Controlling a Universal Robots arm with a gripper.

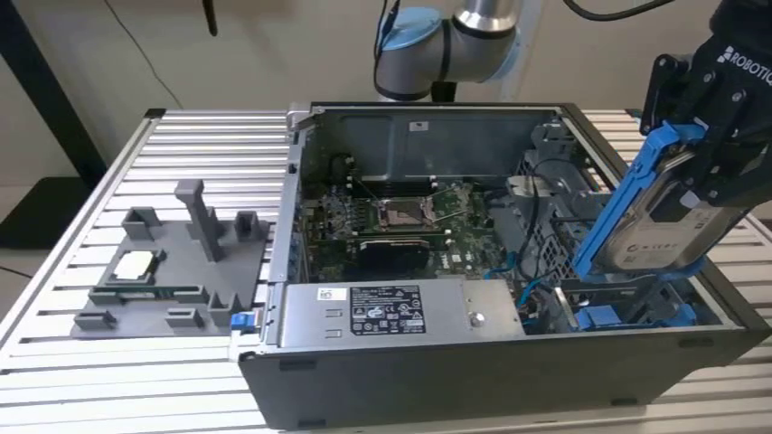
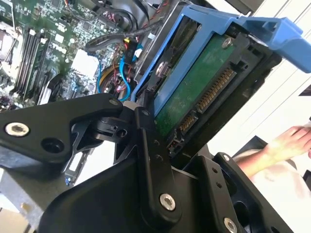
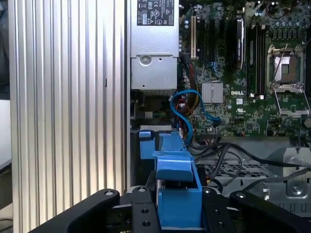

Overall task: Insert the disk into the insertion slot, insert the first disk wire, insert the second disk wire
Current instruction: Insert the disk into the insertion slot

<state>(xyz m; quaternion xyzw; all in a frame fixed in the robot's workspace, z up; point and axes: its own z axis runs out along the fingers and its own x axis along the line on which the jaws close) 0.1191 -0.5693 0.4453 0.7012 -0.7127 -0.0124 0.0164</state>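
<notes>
Ribbed metal surface [image 1: 181, 136] carries an open computer case [image 1: 483, 371]. At the case's 3 o'clock side in the exterior view, the disk [image 1: 652, 217] hangs tilted, clamped in the hand [image 1: 711, 172], its lower end just above the insertion slot [image 1: 627, 315].

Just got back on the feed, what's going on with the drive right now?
The arm's gripper is clamped on the disk in its blue carrier. It holds the disk tilted over the open computer case, at the exterior view's right. The disk's lower end hangs just above the insertion slot with the blue rails and is not yet in it. In the second wrist view a person's hand shows beyond the case, away from the disk.
</notes>
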